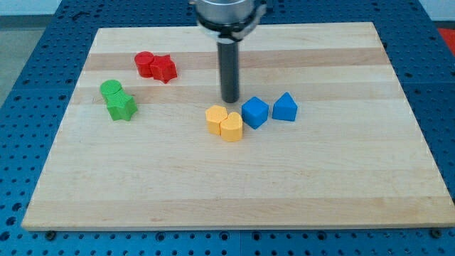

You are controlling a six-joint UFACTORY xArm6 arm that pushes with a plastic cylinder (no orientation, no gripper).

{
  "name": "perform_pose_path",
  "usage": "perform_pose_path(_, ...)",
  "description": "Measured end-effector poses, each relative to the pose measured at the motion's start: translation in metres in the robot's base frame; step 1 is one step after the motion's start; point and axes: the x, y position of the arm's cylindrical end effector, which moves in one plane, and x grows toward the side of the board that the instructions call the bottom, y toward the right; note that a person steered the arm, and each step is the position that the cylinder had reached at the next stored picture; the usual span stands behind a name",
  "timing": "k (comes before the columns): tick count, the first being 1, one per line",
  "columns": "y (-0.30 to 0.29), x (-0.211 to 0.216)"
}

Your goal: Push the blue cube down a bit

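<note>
Now my tip [231, 101] just above-left of blue cube [254, 112].

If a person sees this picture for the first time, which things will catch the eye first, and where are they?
First, the dark rod coming down from the view's top centre, with my tip just above and left of the blue cube. Next, the tight cluster at mid-board: two yellow blocks touching, the blue cube beside them, and a blue triangular block to its right. Red blocks and green blocks sit in pairs toward the upper left of the wooden board.
</note>
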Motion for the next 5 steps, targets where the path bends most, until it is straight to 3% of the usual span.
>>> perform_pose_path(2, 0.044, 0.014)
perform_pose_path(5, 0.046, 0.023)
